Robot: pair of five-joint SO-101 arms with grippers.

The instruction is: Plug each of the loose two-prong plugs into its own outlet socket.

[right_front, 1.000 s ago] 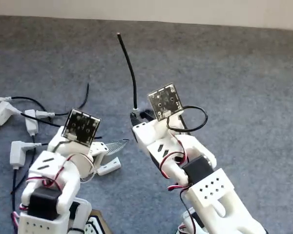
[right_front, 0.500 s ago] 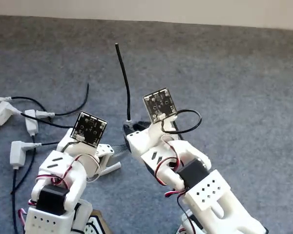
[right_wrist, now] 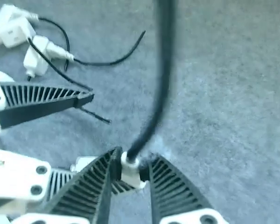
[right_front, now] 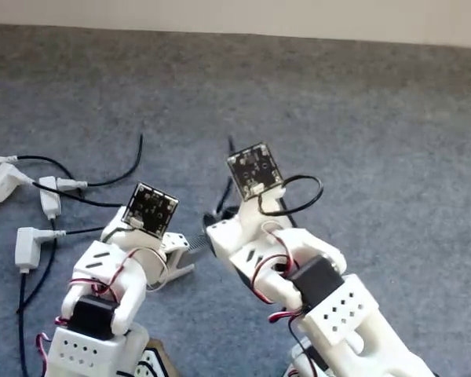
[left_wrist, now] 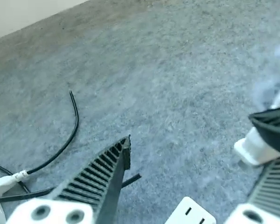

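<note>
So the right gripper (right_wrist: 133, 156) is clamped tight on the white plug (right_wrist: 129, 171), and its black cord (right_wrist: 161, 70) has flopped over a lot since a second ago. Back then it stuck way up across the grey carpet (right_front: 377, 118) in the high view; now it's just a short stub poking out above the wrist. That arm has also slid in toward the other one, so the plug sits just beside the left gripper (left_wrist: 198, 151), whose jaws are spread wide with nothing between them. The left wrist has shifted a bit toward the middle too. The white outlet socket (left_wrist: 191, 215) lies on the carpet right under the left gripper, slots facing up, and I can't tell if the plug touches it. The other loose plugs (right_front: 27, 245) off to the side haven't budged.
</note>
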